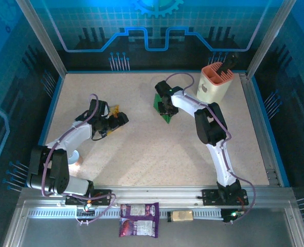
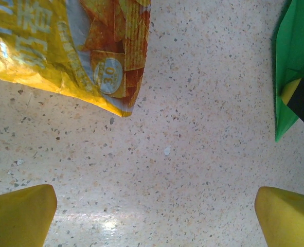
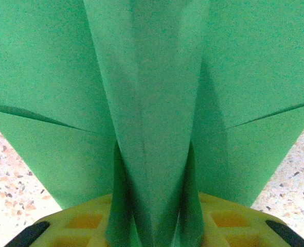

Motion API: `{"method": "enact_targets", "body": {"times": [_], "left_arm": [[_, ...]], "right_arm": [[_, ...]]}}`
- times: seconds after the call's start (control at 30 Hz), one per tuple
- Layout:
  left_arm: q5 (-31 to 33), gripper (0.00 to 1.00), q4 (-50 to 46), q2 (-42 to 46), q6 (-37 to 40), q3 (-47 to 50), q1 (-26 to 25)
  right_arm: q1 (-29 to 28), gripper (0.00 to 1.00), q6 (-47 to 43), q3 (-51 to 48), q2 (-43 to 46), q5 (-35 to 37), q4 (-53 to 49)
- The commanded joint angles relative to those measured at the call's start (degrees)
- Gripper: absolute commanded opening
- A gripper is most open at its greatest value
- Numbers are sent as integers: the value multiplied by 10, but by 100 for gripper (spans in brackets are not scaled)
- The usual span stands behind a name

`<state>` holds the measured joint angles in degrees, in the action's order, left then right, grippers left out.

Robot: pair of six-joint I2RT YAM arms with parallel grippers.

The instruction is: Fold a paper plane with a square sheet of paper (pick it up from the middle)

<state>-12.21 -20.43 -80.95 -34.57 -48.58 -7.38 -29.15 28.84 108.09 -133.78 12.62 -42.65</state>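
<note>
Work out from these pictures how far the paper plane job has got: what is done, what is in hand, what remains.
Done: the paper plane is already a creased green dart with folds on both sides. In hand: its middle keel sits between the right tool's fingers; whether gripped is unclear. The left tool hangs open above the table. Left: probably just letting go.

1. This is a robotics lab cell: a left arm (image 1: 69,136) and a right arm (image 1: 213,135) stand bolted to a slotted metal rail (image 1: 49,212) at the near edge of a speckled desk (image 1: 141,154).
2. Aluminium frame posts (image 1: 41,36) and printed side panels (image 1: 7,103) wall the desk in.
3. The back wall (image 1: 203,20) carries blue circuit-line artwork and a gear graphic (image 1: 157,6), like a demonstration booth.
4. Loose cables (image 1: 178,75) loop along the arms.
</note>
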Motion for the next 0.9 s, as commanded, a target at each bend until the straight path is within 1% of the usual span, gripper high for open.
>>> {"method": "enact_targets", "body": {"times": [0.0,0.07,0.2,0.6,0.87], "left_arm": [[-15,100,7,-6,-10,3,5],[-16,100,7,-7,-10,3,5],[-17,100,8,-10,-11,2,5],[-16,100,5,-11,-11,-4,5],[-13,100,-1,1,-11,-8,4]], "right_arm": [[9,36,37,-28,-34,-23,8],[15,37,47,-29,-40,-38,16],[19,38,47,-20,-44,-40,16],[18,39,20,12,-66,-2,-7],[18,38,18,22,-56,0,-9]]}}
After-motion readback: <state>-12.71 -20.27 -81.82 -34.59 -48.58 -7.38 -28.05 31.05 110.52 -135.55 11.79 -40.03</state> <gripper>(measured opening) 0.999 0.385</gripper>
